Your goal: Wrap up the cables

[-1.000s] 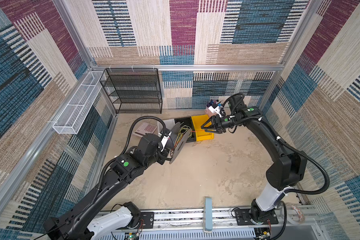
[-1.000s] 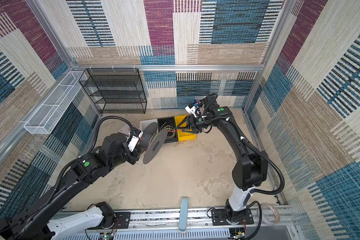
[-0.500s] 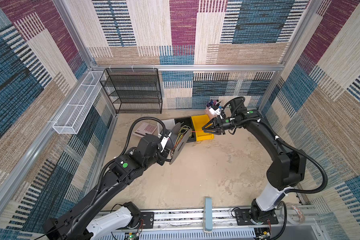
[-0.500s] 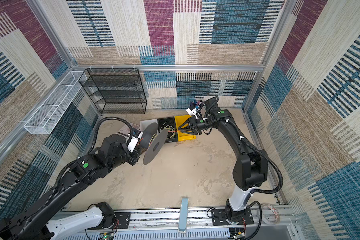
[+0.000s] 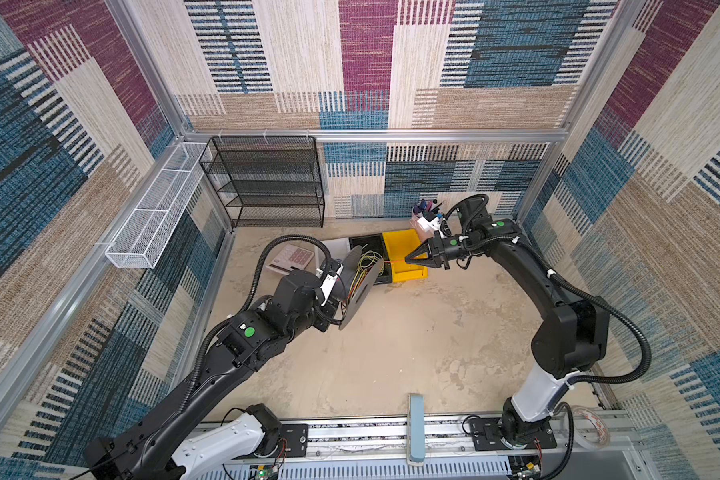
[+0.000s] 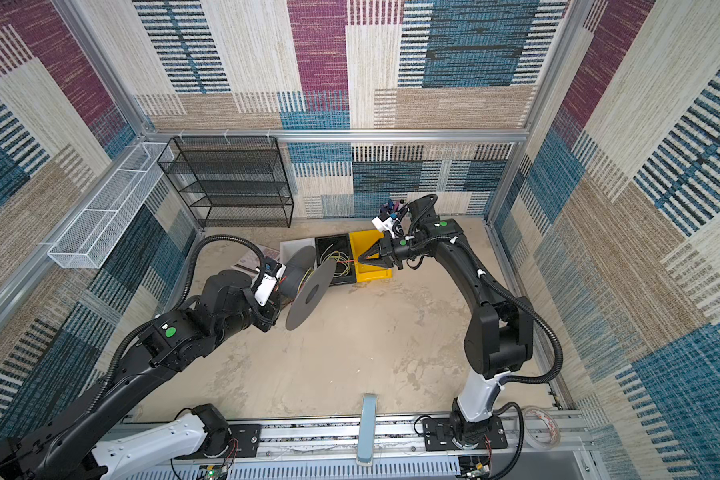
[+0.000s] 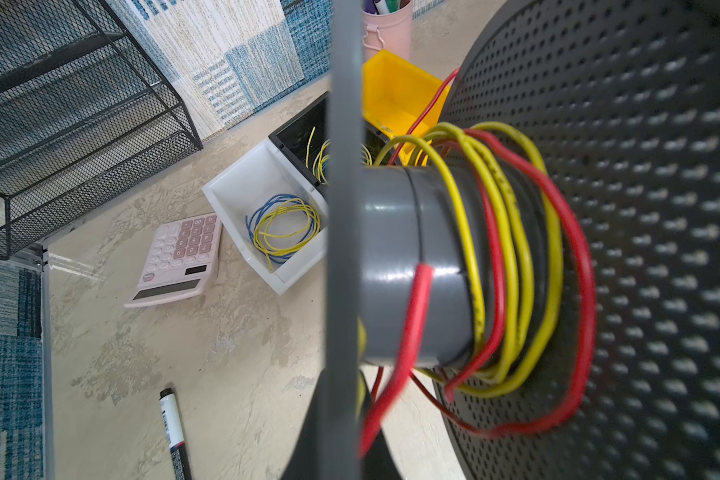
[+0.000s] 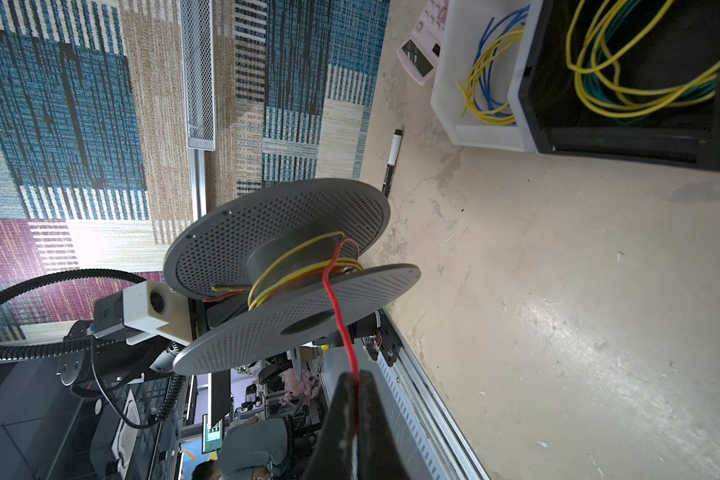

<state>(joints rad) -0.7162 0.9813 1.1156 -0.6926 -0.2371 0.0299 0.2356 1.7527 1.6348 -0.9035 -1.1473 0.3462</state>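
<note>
Gaping one second ago, right gripper [image 5: 408, 258] is now clenched on red wire [image 8: 336, 307], partly wound on spool [image 5: 360, 286], stretched taut. Spool is kept clamped by left gripper [image 7: 344, 424]. Counted: one spool, three bins [image 7: 242, 178], one calculator [image 7: 179, 257].

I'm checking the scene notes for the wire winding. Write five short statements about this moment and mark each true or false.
1. The right gripper is shut on the red wire. True.
2. The white bin holds a red coil. False: it holds a blue and yellow coil.
3. The left gripper holds the spool off the table. True.
4. Only red wire is wound on the spool. False: yellow wire is wound there too.
5. The calculator lies in the black bin. False: it lies on the table, beside the white bin.
</note>
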